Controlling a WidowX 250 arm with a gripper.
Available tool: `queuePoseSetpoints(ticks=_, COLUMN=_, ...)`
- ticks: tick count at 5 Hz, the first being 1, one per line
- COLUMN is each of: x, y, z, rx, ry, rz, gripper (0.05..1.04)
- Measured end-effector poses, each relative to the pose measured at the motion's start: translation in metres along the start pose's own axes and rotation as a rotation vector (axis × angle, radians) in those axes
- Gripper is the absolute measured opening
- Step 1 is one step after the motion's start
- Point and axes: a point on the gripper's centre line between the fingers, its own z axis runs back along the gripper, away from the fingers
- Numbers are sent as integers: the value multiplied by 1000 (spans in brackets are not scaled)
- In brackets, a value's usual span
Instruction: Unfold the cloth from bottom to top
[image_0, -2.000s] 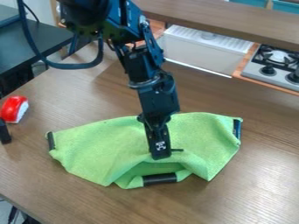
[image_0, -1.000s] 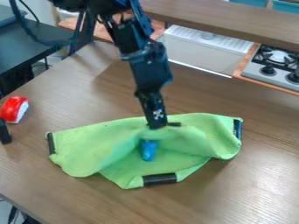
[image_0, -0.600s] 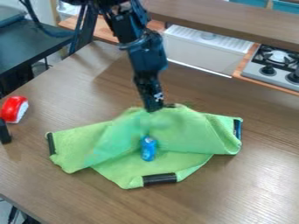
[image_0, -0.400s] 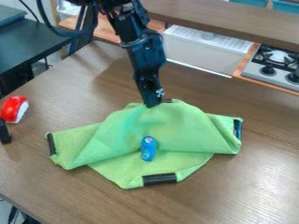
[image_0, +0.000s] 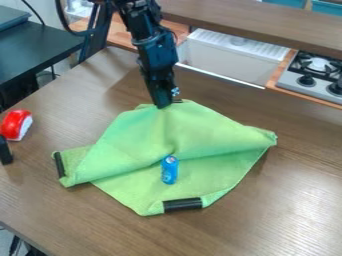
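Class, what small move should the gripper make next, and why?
Probably ease farther toward the counter's far side before letting go: the black two-finger gripper holds up the green cloth's far edge, which still folds over itself behind the blue can.

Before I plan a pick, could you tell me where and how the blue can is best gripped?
I would grip the blue can around mid-body, with the pincer coming from above, closing on its left and right as pictured. It stands upright, narrow and round, and the green cloth's raised fold just behind makes the far side likely awkward.
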Motion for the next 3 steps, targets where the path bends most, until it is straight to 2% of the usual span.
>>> queuePoseSetpoints(ticks=2, x=5, y=56, z=5, rx=54, ry=-3, rz=143, gripper=49)
queuePoseSetpoints(ticks=3, x=6, y=77, z=5, rx=82, ry=0, rz=177, gripper=49)
